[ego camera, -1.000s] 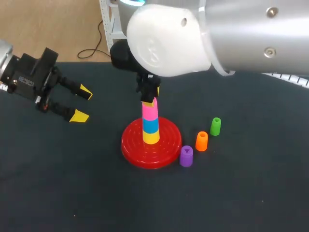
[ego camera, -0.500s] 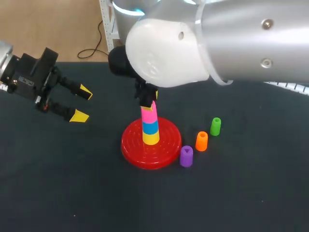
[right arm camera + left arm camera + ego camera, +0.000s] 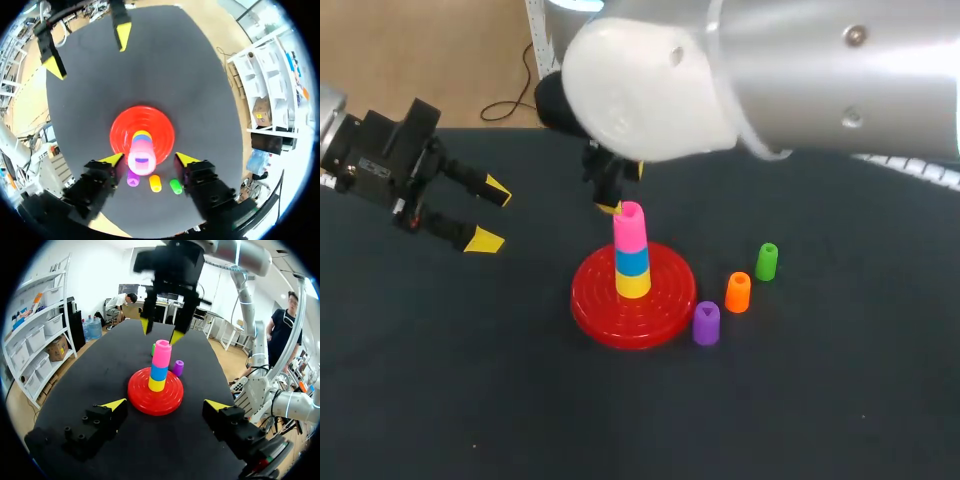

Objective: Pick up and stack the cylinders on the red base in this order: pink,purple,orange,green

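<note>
red base (image 3: 665, 305) sits on the dark desk (image 3: 470, 400), near the middle. three cylinders stand stacked upright on its centre: yellow cylinder (image 3: 633, 286) lowest, blue cylinder (image 3: 632, 261) on it, pink cylinder (image 3: 630, 223) on top. right tool (image 3: 160, 331) hangs just above the pink cylinder, fingers spread to either side of its top, released, touching nothing; the right wrist view shows a gap on both sides. purple cylinder (image 3: 706, 324), orange cylinder (image 3: 737, 292) and green cylinder (image 3: 766, 261) stand upright on the desk in a slanted row beside the base, the purple one just beside its rim, the green one farthest. left tool (image 3: 490, 215) is well apart from the base, above the desk, fingers released, empty.
</note>
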`<control>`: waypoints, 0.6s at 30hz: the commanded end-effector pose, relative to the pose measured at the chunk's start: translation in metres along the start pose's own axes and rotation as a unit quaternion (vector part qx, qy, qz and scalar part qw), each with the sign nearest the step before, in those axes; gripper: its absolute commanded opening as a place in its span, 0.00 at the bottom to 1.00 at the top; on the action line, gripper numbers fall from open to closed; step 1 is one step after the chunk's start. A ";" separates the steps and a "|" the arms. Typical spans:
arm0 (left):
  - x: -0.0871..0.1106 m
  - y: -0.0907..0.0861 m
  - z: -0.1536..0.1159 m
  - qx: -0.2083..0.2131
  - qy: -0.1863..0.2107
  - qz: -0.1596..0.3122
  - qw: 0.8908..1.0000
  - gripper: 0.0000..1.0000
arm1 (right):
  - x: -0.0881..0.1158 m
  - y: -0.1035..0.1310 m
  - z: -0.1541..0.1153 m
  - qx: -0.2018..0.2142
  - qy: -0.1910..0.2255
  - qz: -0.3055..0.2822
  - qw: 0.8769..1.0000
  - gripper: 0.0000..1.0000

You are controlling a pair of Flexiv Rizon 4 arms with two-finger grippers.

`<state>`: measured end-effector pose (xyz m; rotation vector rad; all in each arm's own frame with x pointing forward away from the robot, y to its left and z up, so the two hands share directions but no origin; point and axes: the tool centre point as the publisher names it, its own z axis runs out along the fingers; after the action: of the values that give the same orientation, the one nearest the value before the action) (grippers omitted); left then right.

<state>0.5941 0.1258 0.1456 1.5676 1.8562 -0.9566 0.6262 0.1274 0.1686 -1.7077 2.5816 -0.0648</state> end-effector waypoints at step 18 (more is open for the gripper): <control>0.001 0.001 0.000 0.001 -0.001 0.001 1.000 1.00 | 0.101 0.024 0.035 -0.003 -0.049 -0.046 0.998 1.00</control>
<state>0.5942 0.1259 0.1457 1.5675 1.8562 -0.9566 0.5760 0.0550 0.1417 -1.8533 2.5283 -0.0831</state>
